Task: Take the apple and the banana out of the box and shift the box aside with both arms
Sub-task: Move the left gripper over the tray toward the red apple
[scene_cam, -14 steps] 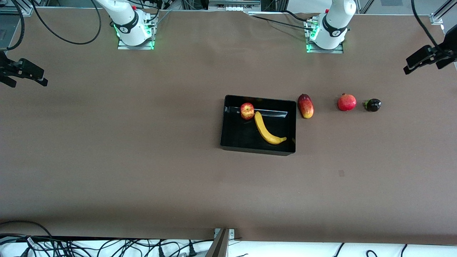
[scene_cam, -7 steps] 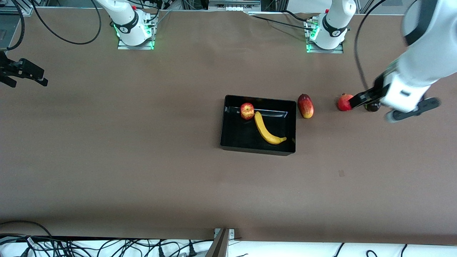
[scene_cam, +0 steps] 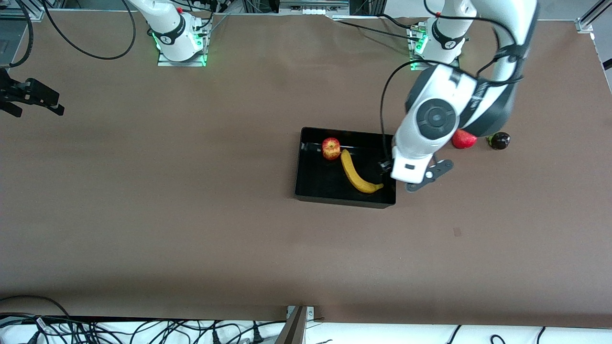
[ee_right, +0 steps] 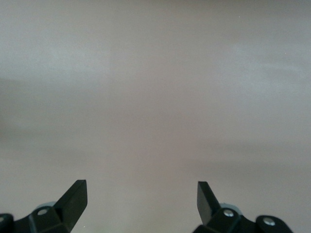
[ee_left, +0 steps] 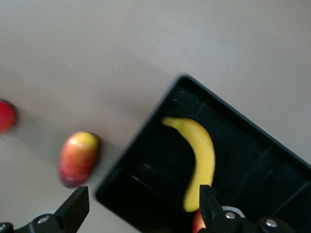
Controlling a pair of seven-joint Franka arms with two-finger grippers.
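The black box (scene_cam: 344,200) sits mid-table with the red-and-yellow apple (scene_cam: 331,148) and the yellow banana (scene_cam: 356,174) inside it. My left gripper (scene_cam: 406,171) hangs open and empty over the box's wall at the left arm's end. In the left wrist view the gripper (ee_left: 143,211) is over that box wall (ee_left: 121,182), with the banana (ee_left: 201,155) and a sliver of the apple (ee_left: 197,224) showing. My right gripper (scene_cam: 36,102) waits at the right arm's end of the table, open and empty (ee_right: 141,201) over bare table.
A red-yellow mango (ee_left: 77,158) lies beside the box toward the left arm's end, hidden by the arm in the front view. A red pomegranate (scene_cam: 464,139) and a small dark fruit (scene_cam: 499,140) lie farther toward that end.
My left arm has swung in from the table's end to over the box's wall and now hides the mango. The fruits, the box and the right arm have not moved.
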